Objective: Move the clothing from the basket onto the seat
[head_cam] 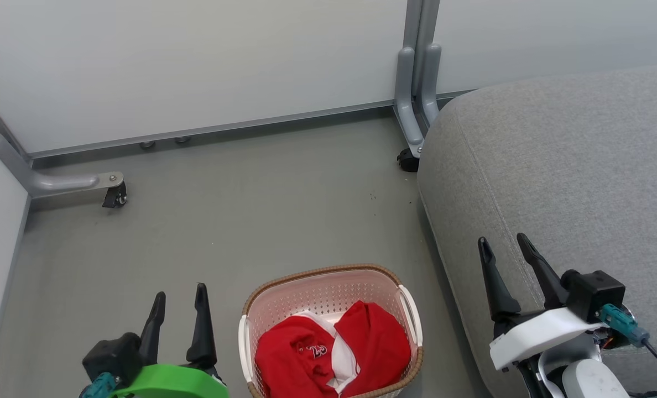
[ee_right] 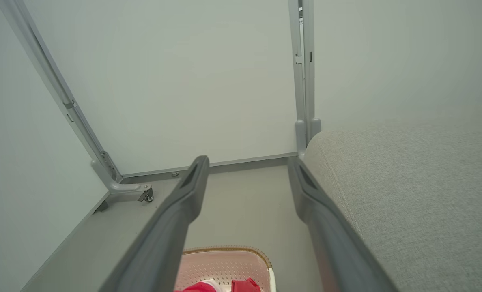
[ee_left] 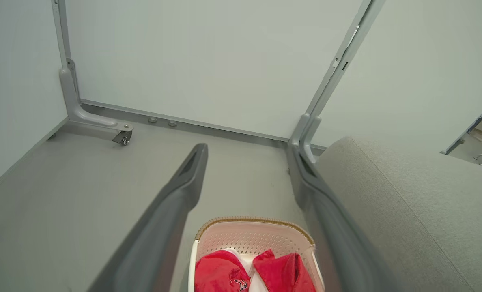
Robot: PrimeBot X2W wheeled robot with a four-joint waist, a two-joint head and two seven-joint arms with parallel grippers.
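Lying in the basket (head_cam: 317, 293) on the floor, the clothing (head_cam: 381, 337) sits between two open, empty grippers: left gripper (head_cam: 180, 292) left of it, right gripper (head_cam: 502, 239) right, before the seat (head_cam: 572, 166).

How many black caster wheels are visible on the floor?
2. The left caster sits under the grey partition foot at far left; the right caster sits beside the seat corner. More may hide behind the seat.
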